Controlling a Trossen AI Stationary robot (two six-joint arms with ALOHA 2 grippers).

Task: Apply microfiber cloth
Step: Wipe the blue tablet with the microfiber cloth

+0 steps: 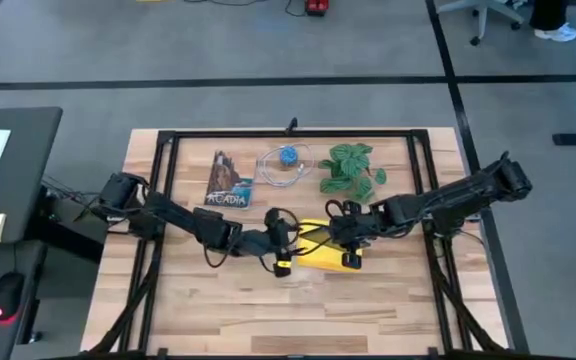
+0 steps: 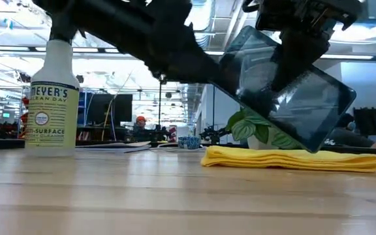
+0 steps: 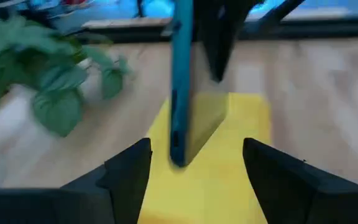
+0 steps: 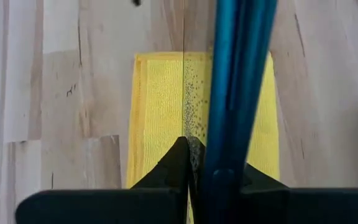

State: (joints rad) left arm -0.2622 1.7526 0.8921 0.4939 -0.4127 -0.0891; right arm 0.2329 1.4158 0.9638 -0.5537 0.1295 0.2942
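Low view shows the right gripper (image 2: 292, 49) clamped on the dark tablet (image 2: 286, 85), holding it tilted in the air above the microfiber cloth (image 2: 292, 158), which lies flat on the table (image 2: 109, 196) near the plant (image 1: 350, 168). Left gripper (image 3: 194, 168) hangs just beside the tablet, its jaws spread wide and empty.

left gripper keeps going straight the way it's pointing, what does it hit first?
Most likely the tablet, held on edge dead ahead of the open left gripper, above the microfiber cloth. Depth is hard to judge.
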